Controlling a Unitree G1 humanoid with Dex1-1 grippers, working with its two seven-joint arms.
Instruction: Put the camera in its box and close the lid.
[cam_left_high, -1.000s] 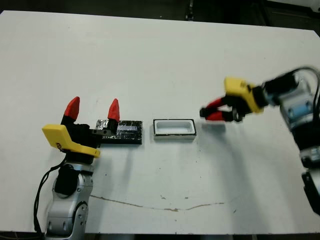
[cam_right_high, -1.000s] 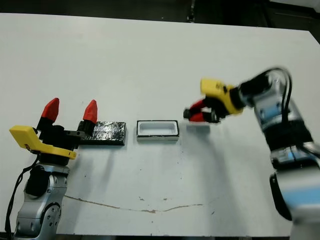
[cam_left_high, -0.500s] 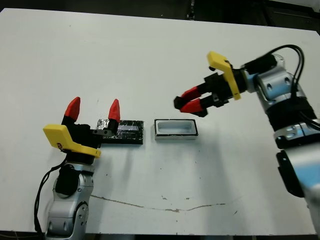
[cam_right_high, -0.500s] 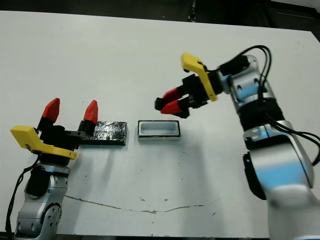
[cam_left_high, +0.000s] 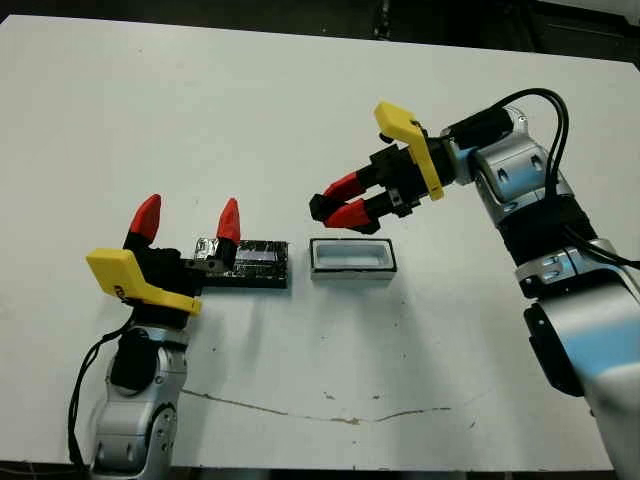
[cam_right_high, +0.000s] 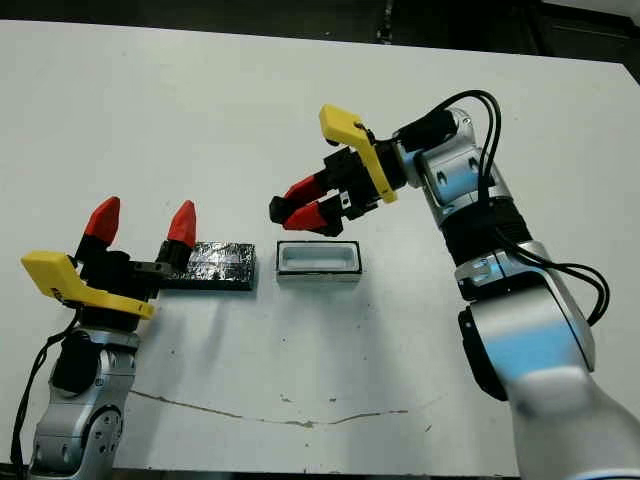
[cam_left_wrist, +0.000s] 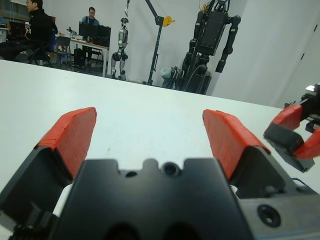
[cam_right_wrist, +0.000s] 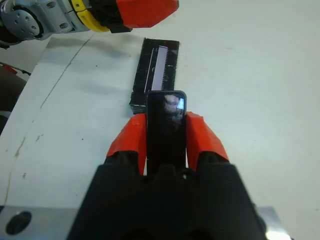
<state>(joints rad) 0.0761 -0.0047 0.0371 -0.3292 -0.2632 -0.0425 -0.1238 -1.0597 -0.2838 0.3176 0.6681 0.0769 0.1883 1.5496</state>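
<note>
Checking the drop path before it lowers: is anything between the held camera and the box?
Nothing visible. The right hand holds the camera in the air above the box's far left corner; the box is open, its white inside bare. The lid lies apart, to its left.

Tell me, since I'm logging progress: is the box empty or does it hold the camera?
Empty. The box shows only its white inside; the camera is clamped in the right gripper, raised beside it.

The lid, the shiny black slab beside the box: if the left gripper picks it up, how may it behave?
The lid looks flat and stiff, so it probably will not bend. Its glossy wrapping may slip between the fingers. Lying low on the table, it cannot tip, but its edges seem hard to grasp.
</note>
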